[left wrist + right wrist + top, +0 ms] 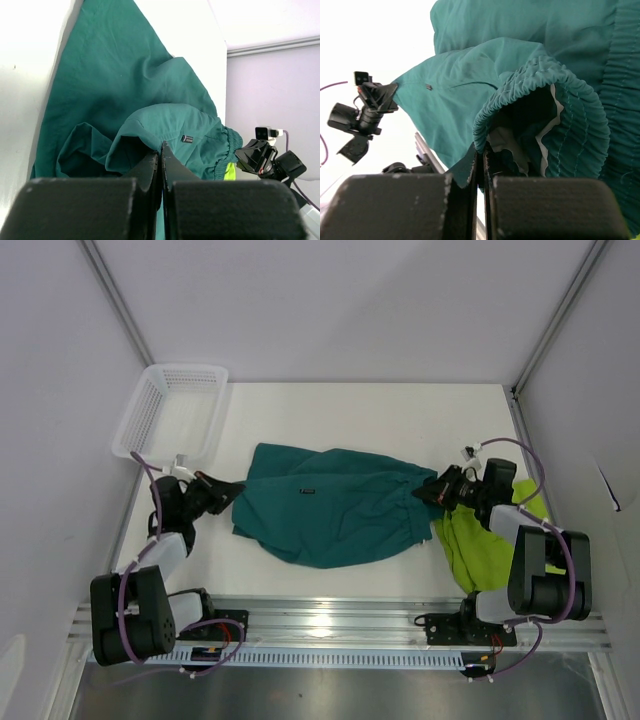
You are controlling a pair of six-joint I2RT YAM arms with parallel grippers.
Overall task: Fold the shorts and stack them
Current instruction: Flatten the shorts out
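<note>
The dark teal shorts (pixel 330 508) lie spread across the middle of the table, a small logo (pixel 308 490) facing up. My left gripper (pixel 236 492) is shut on their left hem; in the left wrist view the fingertips (pixel 161 148) pinch a raised fold of teal cloth (pixel 125 75). My right gripper (pixel 430 490) is shut on the elastic waistband (pixel 540 70) at the shorts' right end, with the jaws (pixel 482 150) closed on its gathered edge. The lime green shorts (pixel 482 548) lie crumpled at the right, partly under the right arm.
A white mesh basket (pixel 170 410) stands at the table's back left corner. A metal rail (pixel 330 620) runs along the near edge between the arm bases. Walls close in the left, right and back sides.
</note>
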